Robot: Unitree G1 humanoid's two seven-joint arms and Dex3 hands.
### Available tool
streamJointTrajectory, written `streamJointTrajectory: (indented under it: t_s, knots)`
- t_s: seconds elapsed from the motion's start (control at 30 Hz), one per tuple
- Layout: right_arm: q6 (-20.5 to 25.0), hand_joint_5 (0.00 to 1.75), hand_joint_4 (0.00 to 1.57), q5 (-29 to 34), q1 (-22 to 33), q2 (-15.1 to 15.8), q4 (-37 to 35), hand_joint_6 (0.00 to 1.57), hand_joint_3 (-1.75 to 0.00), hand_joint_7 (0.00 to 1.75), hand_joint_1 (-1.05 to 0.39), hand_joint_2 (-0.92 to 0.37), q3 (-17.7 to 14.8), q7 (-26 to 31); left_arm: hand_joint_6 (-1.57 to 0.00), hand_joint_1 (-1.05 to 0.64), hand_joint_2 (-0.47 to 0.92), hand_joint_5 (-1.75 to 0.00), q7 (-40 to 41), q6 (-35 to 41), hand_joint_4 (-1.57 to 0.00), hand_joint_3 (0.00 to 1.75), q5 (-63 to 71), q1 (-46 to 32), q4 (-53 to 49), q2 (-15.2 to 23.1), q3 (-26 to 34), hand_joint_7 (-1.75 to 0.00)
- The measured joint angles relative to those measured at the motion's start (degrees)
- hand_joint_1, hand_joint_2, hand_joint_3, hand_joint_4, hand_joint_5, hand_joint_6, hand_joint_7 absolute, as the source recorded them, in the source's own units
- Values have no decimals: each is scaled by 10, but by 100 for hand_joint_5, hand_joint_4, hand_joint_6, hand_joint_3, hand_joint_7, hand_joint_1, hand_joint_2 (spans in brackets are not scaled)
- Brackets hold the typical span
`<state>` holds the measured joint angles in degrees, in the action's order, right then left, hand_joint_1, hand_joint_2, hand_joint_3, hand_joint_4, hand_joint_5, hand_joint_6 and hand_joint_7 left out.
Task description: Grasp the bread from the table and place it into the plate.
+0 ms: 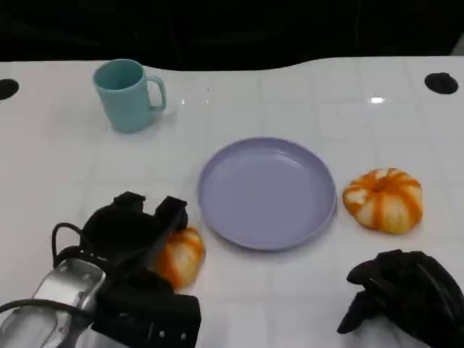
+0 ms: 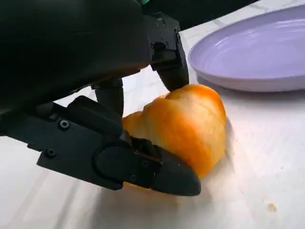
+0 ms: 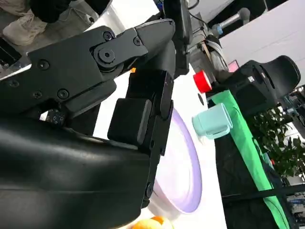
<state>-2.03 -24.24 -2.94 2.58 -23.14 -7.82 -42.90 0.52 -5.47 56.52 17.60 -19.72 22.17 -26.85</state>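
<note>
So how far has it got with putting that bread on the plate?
Early on. Done: the left hand has reached the bread and its fingers close around it, the bread seemingly on the table. Left: lift it and set it in the purple plate, bare now. The right hand holds nothing.

Bread half hidden behind left hand

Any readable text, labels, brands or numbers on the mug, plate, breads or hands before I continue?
None can be read.
Teal ceramic mug: plain, no print.
Round lavender plate: plain.
Orange-striped bread roll by the left hand: no label.
Second orange-striped bread roll right of the plate: no label.
Black left hand and black right hand: no visible markings.
Red round object in the right wrist view's background: no lettering legible.
</note>
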Motion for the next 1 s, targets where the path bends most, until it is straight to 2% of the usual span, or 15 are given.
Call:
streamJointTrajectory:
  t_s: [0.07, 0.17, 0.23, 0.37, 0.43, 0.5, 0.57, 0.63, 0.7, 0.9, 1.0]
  knots:
    - [1, 32, 157, 0, 1, 0, 1, 157, 0, 8, -72, -76, 0, 0, -12, -62, 80, -174, 6, -2, -83, 1, -4, 7, -12, 0, -4, -175]
    - [1, 33, 157, 0, 1, 0, 1, 157, 0, 10, -74, -75, 0, 0, -30, -57, 81, -163, 16, -5, -110, 1, -7, 18, -32, -2, -12, -169]
    - [1, 33, 157, 0, 2, 0, 2, 157, 0, 10, -74, -75, 0, 0, -44, -52, 81, -159, 26, -10, -123, 1, -13, 27, -54, -4, -17, -164]
    - [2, 33, 157, 0, 4, 0, 3, 157, 0, 10, -74, -75, 0, 0, -80, -47, 86, -159, 86, -31, -143, 3, -20, 50, -116, -11, -29, -154]
    - [3, 32, 157, 0, 5, 0, 3, 157, 0, 10, -74, -75, 0, 0, -109, -49, 91, -153, 126, -39, -153, 8, -19, 61, -147, -16, -37, -139]
    - [3, 32, 157, 0, 7, 0, 4, 157, 0, 10, -73, -75, 0, 0, -132, -51, 92, -164, 167, -46, -156, 15, -17, 71, -176, -21, -49, -131]
    - [3, 32, 157, 0, 7, 0, 5, 157, -1, 9, -73, -76, 0, 1, -142, -51, 92, -171, 206, -51, -157, 30, -10, 83, -202, -23, -63, -137]
    - [3, 31, 157, 0, 7, 0, 6, 157, -1, 8, -71, -76, 0, 0, -152, -49, 86, -174, 240, -56, -157, 59, -4, 91, -226, -24, -75, -159]
    - [3, 31, 157, 0, 7, 0, 6, 157, -1, 8, -71, -77, 0, 0, -152, -49, 79, -174, 267, -63, -157, 80, -4, 97, -247, -24, -83, -166]
    - [6, 30, 157, -1, 10, 0, 11, 157, 0, 7, -70, -77, 0, 0, -151, -50, 75, -175, 312, -81, -157, 91, -6, 109, -282, -25, -97, -172]
    - [7, 30, 157, -2, 10, 0, 13, 157, 0, 7, -70, -77, 0, 0, -156, -49, 71, -175, 334, -93, -157, 96, -7, 113, -299, -26, -99, -174]
